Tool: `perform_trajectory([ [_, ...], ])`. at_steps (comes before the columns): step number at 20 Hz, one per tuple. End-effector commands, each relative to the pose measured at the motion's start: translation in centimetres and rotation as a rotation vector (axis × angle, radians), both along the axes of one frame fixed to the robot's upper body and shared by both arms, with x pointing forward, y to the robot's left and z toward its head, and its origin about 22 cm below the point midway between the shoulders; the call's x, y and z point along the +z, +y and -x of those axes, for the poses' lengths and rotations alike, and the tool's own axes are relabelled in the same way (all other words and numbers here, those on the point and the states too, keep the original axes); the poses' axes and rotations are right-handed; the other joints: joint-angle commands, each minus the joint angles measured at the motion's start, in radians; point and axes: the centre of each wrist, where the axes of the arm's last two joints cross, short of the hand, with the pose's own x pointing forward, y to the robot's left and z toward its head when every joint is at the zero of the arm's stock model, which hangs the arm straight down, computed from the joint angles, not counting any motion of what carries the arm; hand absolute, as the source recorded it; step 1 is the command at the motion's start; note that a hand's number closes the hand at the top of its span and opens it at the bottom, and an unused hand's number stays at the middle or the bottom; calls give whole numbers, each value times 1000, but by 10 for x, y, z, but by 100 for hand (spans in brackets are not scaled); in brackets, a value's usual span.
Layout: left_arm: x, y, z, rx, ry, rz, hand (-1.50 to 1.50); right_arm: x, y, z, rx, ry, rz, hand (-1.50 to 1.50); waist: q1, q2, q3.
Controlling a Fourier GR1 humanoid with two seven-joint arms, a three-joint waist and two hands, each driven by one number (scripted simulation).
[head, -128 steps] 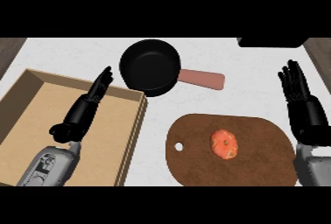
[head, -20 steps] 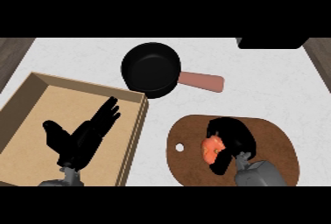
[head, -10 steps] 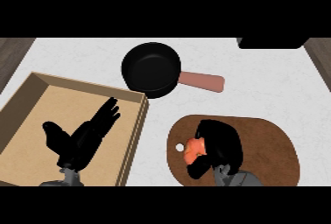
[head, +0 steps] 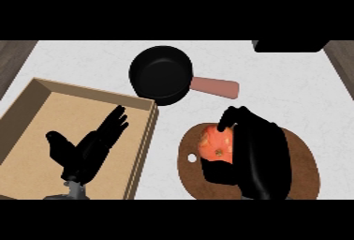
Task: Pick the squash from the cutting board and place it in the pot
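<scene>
Now we see the right hand (head: 259,154) curled round the squash (head: 216,144), which sits higher than half a second ago, over the cutting board (head: 304,171) near its left edge. Our left hand (head: 86,150) stays open, fingers straight, over the wooden box (head: 41,112). Unchanged, the black pot (head: 160,74) stands apart near the counter's (head: 290,79) far edge.

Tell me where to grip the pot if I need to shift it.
Take the black round pot by its pinkish-brown handle, coming from the right hand's side: the handle sticks out toward the lower right, and the open cardboard box crowds its left.
</scene>
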Motion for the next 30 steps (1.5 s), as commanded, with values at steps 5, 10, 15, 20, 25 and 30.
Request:
perform_trajectory([
  [5, 4, 9, -1, -18, -9, -25, 0, 86, 24, 11, 21, -183, -27, 150, 12, 2, 0],
  [10, 0, 0, -7, -24, 4, -1, 0, 124, 37, -24, 43, -214, -136, 150, 21, 4, -1],
  [15, 19, -16, -5, -42, -7, 6, 0, 151, 50, -66, 43, -225, -170, 150, 31, 5, 0],
  [20, 8, 3, -10, -33, 4, 5, 0, 153, 65, -107, 50, -170, -173, 150, 34, 9, -1],
  [25, 10, -13, -9, -40, -6, 1, 0, 138, 67, -155, 107, -160, -193, 150, 35, 12, 0],
  [30, 6, -17, -10, -67, -18, 5, 0, 121, 86, -187, 101, -146, -173, 150, 58, 19, -1],
])
